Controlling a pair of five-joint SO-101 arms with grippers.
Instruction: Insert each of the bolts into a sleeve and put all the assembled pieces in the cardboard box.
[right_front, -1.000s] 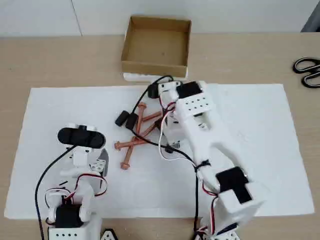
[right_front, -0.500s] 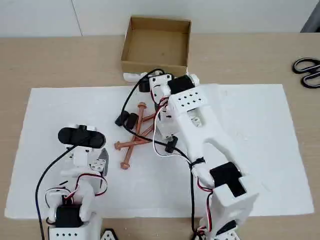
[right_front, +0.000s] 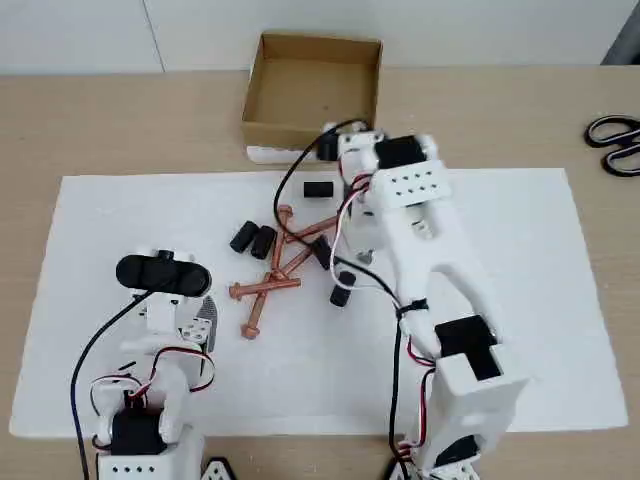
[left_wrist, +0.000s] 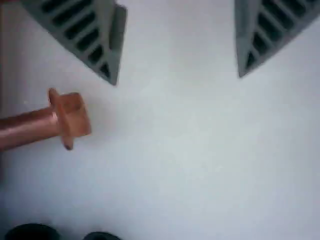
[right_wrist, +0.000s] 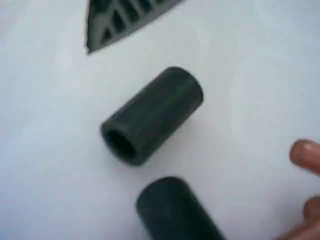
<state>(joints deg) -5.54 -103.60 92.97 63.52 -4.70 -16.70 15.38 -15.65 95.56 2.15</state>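
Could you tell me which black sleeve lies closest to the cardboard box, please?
The lone sleeve just in front of the box, clear of the bolts; the others lie farther off, around the bolts.

Bolts (right_front: 272, 283) apparently crossed, before the box (right_front: 300, 136).

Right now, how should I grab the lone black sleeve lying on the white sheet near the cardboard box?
Likely mid-length on the sleeve, from straight above, pinching across its curved sides: it lies on its side, with bare sheet around it.
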